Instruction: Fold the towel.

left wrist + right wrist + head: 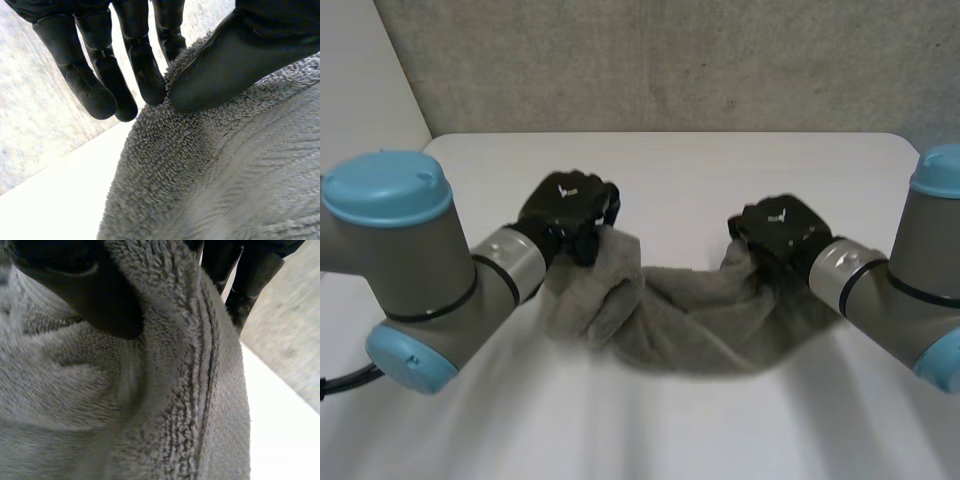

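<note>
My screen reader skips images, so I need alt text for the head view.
The left hand and right hand each pinch one end of a grey towel, which sags between them over the white table.

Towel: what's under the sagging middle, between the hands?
The white table shows all round the towel, which sags from the left hand and right hand, each pinching an end. The surface beneath its middle is covered.

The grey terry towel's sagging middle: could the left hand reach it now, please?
Probably not: the left hand is pinching one end of the grey terry towel, the right hand the other; it must let go first.
</note>
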`<state>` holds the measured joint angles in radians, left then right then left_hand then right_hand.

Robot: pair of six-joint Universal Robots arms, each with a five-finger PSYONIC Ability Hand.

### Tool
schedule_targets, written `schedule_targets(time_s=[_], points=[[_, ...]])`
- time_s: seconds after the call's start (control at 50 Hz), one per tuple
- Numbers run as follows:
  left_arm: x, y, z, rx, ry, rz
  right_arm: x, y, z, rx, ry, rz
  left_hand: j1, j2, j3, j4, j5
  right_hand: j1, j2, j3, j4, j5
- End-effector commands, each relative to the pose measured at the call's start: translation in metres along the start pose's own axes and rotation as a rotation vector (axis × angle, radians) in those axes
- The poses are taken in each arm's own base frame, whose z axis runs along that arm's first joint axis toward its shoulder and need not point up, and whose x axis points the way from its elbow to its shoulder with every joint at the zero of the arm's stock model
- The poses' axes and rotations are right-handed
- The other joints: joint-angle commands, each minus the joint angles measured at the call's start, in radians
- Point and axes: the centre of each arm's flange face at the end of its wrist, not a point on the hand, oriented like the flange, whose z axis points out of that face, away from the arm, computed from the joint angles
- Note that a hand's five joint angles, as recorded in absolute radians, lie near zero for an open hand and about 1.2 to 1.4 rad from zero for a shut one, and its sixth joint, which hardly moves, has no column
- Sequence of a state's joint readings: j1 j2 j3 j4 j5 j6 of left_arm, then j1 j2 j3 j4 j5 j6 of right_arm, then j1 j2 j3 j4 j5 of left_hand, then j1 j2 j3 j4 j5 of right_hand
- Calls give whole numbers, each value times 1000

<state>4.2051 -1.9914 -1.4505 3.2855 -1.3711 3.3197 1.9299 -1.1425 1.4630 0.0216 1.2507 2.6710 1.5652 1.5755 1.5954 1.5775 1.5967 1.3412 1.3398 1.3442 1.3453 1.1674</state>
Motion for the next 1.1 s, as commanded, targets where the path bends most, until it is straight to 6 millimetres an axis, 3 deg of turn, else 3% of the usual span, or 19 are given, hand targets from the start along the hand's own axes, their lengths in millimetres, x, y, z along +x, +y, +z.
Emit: schedule_targets(time_s=[0.02, 0.12, 0.22, 0.26, 0.3, 0.42, 0.52, 0.56, 0.6, 0.62, 0.66, 0.78, 0.82, 0.88, 0.92, 1.0, 1.04, 1.1], points=[[-1, -17, -2, 46, -5, -13, 11, -18, 7, 134, 54, 137, -169, -179, -199, -181, -375, 55, 56, 52, 51, 54], [10, -16, -14, 36, 24, -54, 9, -19, 7, 151, 54, 164, -169, -179, -199, -181, -375, 55, 56, 52, 51, 54], [17, -2, -28, -14, 42, -61, 14, -17, 9, 126, 67, 152, -169, -179, -199, -181, -375, 55, 56, 52, 51, 54], [21, 7, -33, -45, 51, -65, 12, -10, 9, 70, 49, 149, -169, -179, -199, -181, -375, 55, 56, 52, 51, 54], [35, 23, -45, -108, 86, -69, 2, 12, 13, -49, 1, 116, -169, -179, -199, -181, -375, 55, 56, 52, 51, 54], [65, 53, -76, -254, 176, -57, 4, 29, 17, -114, -1, -3, -169, -179, -199, -181, -375, 55, 56, 52, 51, 54], [75, 49, -91, -275, 208, -20, 12, 34, 17, -136, 25, -6, -169, -179, -199, -181, -375, 55, 56, 52, 51, 54], [75, 45, -93, -262, 208, -14, 12, 34, 17, -136, 25, -4, -233, -243, -263, -245, -439, 55, 56, 52, 51, 54], [75, 36, -95, -230, 202, -7, 11, 35, 16, -141, 21, -3, -736, -746, -766, -748, -942, 55, 56, 52, 51, 54], [75, 36, -95, -230, 201, -7, 11, 35, 16, -141, 21, -3, -738, -748, -768, -750, -944, 55, 56, 52, 51, 54], [71, 24, -93, -187, 186, -1, 9, 37, 16, -144, 14, 0, -1101, -1111, -1131, -1113, -1307, 55, 56, 52, 51, 54], [60, 2, -80, -103, 151, 4, 8, 37, 16, -145, 12, 1, -1214, -1224, -1244, -1226, -1420, 55, 56, 52, 51, 54], [42, -12, -66, -51, 98, 4, 8, 38, 15, -147, 12, 1, -1255, -1265, -1285, -1267, -1461, 55, 56, 52, 51, 54], [32, -18, -58, -30, 68, 3, 9, 39, 15, -151, 13, 5, -1267, -1277, -1297, -1279, -1473, 55, 56, 52, 51, 54], [16, -24, -42, -3, 32, 1, 8, 40, 15, -153, 12, 5, -1261, -1271, -1291, -1273, -1467, 55, 56, 52, 51, 54], [7, -19, -23, -14, 12, -5, 9, 41, 15, -156, 13, 7, -1228, -1239, -1259, -1241, -1434, 55, 56, 52, 51, 54], [1, -8, -5, -40, 6, -14, 9, 41, 15, -157, 15, 7, -1185, -1195, -1215, -1197, -1391, 55, 56, 52, 51, 54], [-1, 9, 4, -105, 9, -28, 10, 41, 15, -156, 13, 8, -1073, -1084, -1104, -1086, -1280, 55, 56, 52, 51, 54]])
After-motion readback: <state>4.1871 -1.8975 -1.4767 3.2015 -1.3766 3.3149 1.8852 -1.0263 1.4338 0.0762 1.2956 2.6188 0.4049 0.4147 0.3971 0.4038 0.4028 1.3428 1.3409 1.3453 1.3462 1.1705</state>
